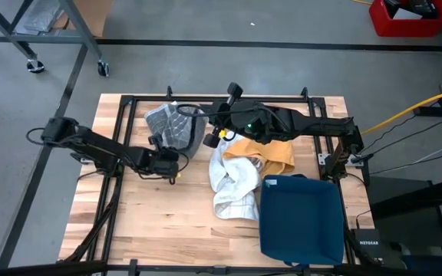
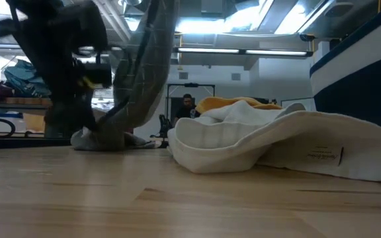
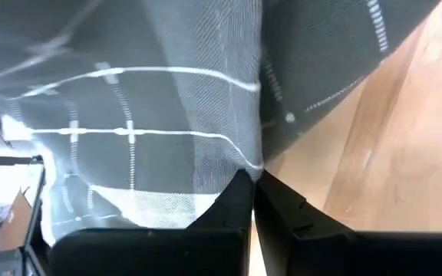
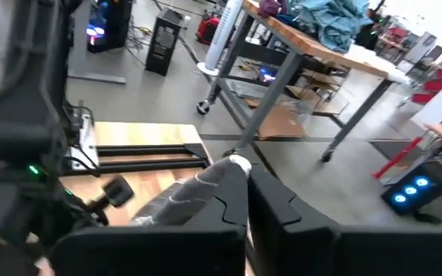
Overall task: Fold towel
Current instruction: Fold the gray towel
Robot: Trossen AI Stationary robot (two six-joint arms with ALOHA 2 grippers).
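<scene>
High view: my left claw (image 1: 176, 159) and right claw (image 1: 206, 126) clamp the gray towel (image 1: 176, 125) at eleven o'clock; thin pinches may slip.

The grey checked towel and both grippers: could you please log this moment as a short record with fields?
towel in work: grey checked towel, far left part of the table, partly lifted
left gripper: shut on the grey checked towel's edge
right gripper: shut on the grey checked towel, raised above the table
other things: white towel crumpled mid-table; yellow towel beside it, under the right arm; blue bin at the near right
fold state: not yet folded; the towel hangs between the grippers
</scene>
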